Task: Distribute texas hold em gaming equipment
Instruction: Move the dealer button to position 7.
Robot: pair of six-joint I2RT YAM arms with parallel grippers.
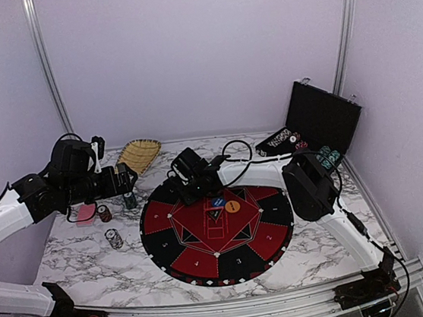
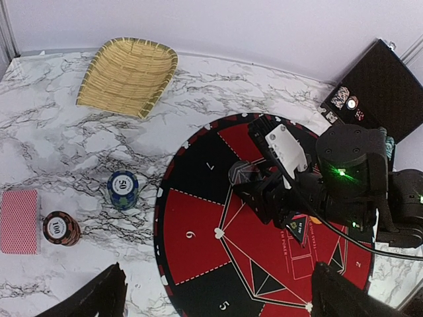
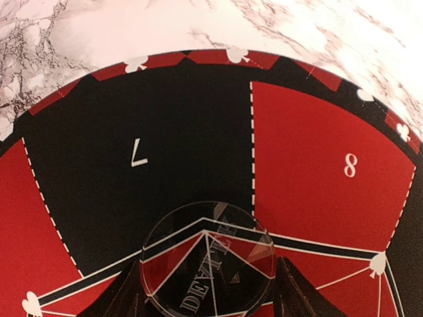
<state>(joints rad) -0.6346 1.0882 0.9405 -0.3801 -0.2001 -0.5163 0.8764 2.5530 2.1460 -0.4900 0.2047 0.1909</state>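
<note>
Three small piles of chips stand on the marble table at the far left, just off the round mat. The brown stack is right beside the pink card deck, the blue stack is nearer the mat, and the dark stack is closer to the arms. To my eye they are one player's share, kept off the numbered wedges.

Above them hangs the left gripper, its jaws spread wide with nothing between them. It looks idle rather than reaching. Behind it, toward the back wall, lies a woven basket, and from the left wrist view it is empty.

Over the far-left part of the mat, the right gripper is down low and pinches a clear disc by its rim. The disc lies flat with its lettering up, at the inner edge of black wedge seven. Holding it level by the rim would let it be set down flat, I'd guess. I cannot tell whether it already touches the mat.

Just to the right, a blue disc and an orange disc lie side by side near the mat's middle, apparently already dealt out.

At the far right corner a black case stands open with its lid up. Rows of chips sit in its tray, partly hidden by the right arm, so I cannot count them.
</note>
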